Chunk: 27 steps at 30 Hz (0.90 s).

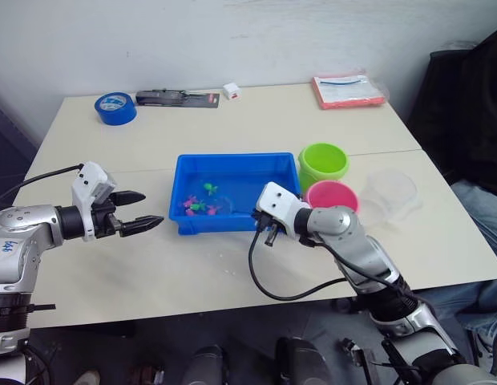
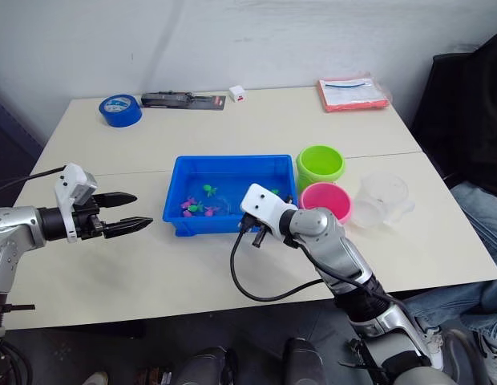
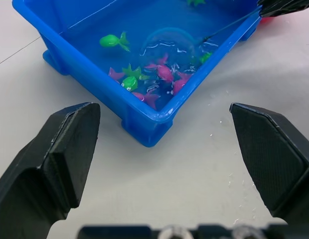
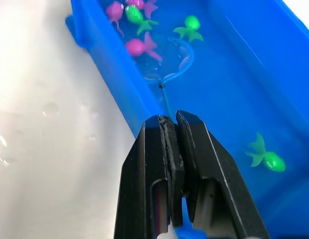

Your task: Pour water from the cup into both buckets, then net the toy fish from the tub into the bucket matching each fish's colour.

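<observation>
The thin blue stick handle of the blue-ringed net [image 4: 175,59] is pinched by the right claw [image 4: 170,124] just above the shallow blue plastic tub [image 1: 186,164]; the left claw [image 1: 143,210] is held spread beside it.

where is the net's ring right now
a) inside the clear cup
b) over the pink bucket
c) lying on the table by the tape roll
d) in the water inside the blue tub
d: the right gripper pinches the net by its handle, with the ring dipped in the tub beside a pink fish.
</observation>
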Tool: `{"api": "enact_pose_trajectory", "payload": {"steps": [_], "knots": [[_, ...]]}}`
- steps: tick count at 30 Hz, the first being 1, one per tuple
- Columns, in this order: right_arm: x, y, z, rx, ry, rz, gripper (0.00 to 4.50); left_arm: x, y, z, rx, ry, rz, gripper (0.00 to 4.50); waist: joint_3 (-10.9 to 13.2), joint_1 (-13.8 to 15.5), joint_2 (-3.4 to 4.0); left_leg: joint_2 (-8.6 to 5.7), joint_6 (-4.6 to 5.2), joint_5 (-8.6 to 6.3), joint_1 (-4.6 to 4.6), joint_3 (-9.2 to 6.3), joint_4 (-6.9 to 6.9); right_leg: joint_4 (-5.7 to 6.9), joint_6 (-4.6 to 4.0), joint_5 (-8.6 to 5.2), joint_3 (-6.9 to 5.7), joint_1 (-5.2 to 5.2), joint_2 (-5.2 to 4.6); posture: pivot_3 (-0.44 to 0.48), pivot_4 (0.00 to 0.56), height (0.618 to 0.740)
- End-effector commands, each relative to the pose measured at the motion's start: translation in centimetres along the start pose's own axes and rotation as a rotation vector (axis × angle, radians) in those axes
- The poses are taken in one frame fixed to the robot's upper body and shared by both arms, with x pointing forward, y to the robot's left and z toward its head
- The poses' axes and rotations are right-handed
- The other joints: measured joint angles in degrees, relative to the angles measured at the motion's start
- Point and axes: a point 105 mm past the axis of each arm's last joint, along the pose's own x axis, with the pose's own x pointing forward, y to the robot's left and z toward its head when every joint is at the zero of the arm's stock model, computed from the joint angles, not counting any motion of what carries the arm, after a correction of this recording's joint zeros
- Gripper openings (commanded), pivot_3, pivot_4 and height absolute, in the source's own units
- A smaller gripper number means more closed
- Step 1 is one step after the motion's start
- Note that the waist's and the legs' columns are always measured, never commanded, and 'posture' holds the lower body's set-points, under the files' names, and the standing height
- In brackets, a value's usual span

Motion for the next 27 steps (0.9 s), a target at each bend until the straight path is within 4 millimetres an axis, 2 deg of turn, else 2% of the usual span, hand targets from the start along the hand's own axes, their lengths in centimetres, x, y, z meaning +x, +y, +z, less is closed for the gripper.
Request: {"api": "enact_pose_trajectory", "payload": {"steps": [1, 3, 9, 19, 27], "knots": [[-0.4, -1.8, 1.7, 0.06, -0.066, -0.093, 0.78, -0.6, 0.1, 1.0, 0.028, -0.03, 0.013, 4.48, 0.0, 0.0, 0.0, 0.0, 0.0, 0.0, 0.0, 0.0, -0.01, 0.0, 0.0, 0.0, 0.01, 0.0, 0.0, 0.0, 0.15, 0.737], [-0.5, -2.5, 1.5, 0.061, -0.064, -0.13, 0.78, -0.5, 0.1, 1.0, 0.027, -0.03, 0.012, 4.48, 0.0, 0.0, 0.01, -0.01, -0.01, 0.0, -0.01, 0.0, -0.01, 0.0, 0.0, 0.0, 0.02, -0.02, -0.02, 0.0, 0.15, 0.737], [-0.8, -3.1, 1.5, 0.107, -0.073, -0.151, 0.78, -0.5, -0.1, 0.9, 0.023, -0.028, -0.006, 4.48, 0.0, 0.0, 0.01, -0.01, -0.02, -0.01, -0.02, -0.04, -0.04, -0.01, 0.0, 0.0, 0.05, -0.03, -0.04, 0.0, 0.15, 0.737], [-3.1, -3.4, 1.9, 0.133, -0.118, -0.112, 0.78, -0.3, -0.5, 1.9, 0.042, -0.046, -0.057, 4.48, 0.0, 0.0, 0.02, -0.02, -0.01, -0.02, -0.03, -0.03, -0.04, -0.02, 0.0, 0.0, 0.04, -0.03, -0.04, 0.0, 0.15, 0.737], [-7.6, -4.4, 2.4, 0.147, -0.184, -0.08, 0.78, 1.1, -1.1, 4.2, 0.166, -0.121, -0.129, 4.48, 0.0, 0.6, 0.02, -0.04, 0.04, -0.04, -0.06, -0.02, -0.02, -0.08, 0.01, 0.01, 0.01, 0.01, -0.06, 0.0, 0.15, 0.737]]}}
